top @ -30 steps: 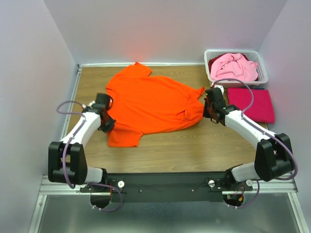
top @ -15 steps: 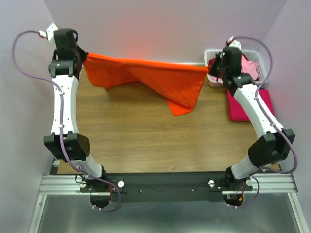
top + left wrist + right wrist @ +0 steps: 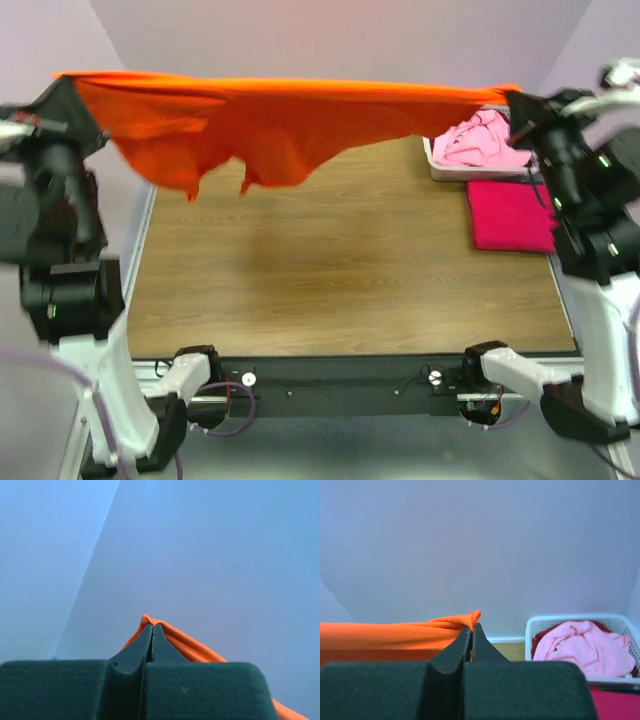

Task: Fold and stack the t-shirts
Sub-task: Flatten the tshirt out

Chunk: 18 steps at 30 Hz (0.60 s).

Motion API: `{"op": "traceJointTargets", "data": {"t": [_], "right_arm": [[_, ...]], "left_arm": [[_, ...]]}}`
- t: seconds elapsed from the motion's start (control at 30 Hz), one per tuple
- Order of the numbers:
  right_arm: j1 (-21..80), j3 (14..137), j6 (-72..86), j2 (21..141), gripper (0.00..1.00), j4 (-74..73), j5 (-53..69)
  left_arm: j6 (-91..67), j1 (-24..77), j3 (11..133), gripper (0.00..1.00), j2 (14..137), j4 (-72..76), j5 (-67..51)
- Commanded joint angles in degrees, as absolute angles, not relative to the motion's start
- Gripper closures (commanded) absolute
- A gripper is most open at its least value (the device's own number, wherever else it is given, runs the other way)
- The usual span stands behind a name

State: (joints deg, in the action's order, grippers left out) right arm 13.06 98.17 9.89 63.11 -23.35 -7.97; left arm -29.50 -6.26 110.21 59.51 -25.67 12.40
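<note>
The bright orange t-shirt (image 3: 270,115) hangs stretched high in the air between my two grippers, sagging in the middle over the table's back. My left gripper (image 3: 62,80) is shut on its left end; the left wrist view shows orange cloth (image 3: 175,637) pinched at the fingertips (image 3: 152,626). My right gripper (image 3: 515,95) is shut on its right end, seen as orange cloth (image 3: 410,632) at the gripper (image 3: 472,626). A folded magenta-red t-shirt (image 3: 512,213) lies flat on the table at right. A pale pink t-shirt (image 3: 480,143) lies crumpled in the basket.
A white slotted plastic basket (image 3: 432,158) stands at the back right, also in the right wrist view (image 3: 535,625), with dark red cloth under the pink shirt. The wooden table (image 3: 330,270) is walled by pale panels at back and sides.
Both arms have lifted the orange shirt off the table, raised it high and pulled it taut between them; it now hangs near the camera.
</note>
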Motion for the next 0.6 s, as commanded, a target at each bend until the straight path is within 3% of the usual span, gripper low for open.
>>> {"op": "traceJointTargets", "data": {"t": [0.0,0.27,0.5,0.57], "right_arm": [[11.08,94.31,3.17,55.56,0.99,-27.07,-12.48],[11.08,90.10,3.95,51.15,0.99,-31.03,-12.13],[11.08,75.25,8.08,54.83,0.99,-29.80,-12.04],[11.07,68.49,9.40,57.64,0.99,-26.31,-13.00]], "left_arm": [[-20.76,-7.04,110.30,1.00,55.82,-20.74,24.16],[-14.95,-3.43,103.37,1.00,52.21,-18.19,21.63],[-14.76,-2.99,81.15,1.00,54.84,-9.86,8.63],[-16.16,-2.99,68.53,1.00,58.25,-4.87,6.95]]}}
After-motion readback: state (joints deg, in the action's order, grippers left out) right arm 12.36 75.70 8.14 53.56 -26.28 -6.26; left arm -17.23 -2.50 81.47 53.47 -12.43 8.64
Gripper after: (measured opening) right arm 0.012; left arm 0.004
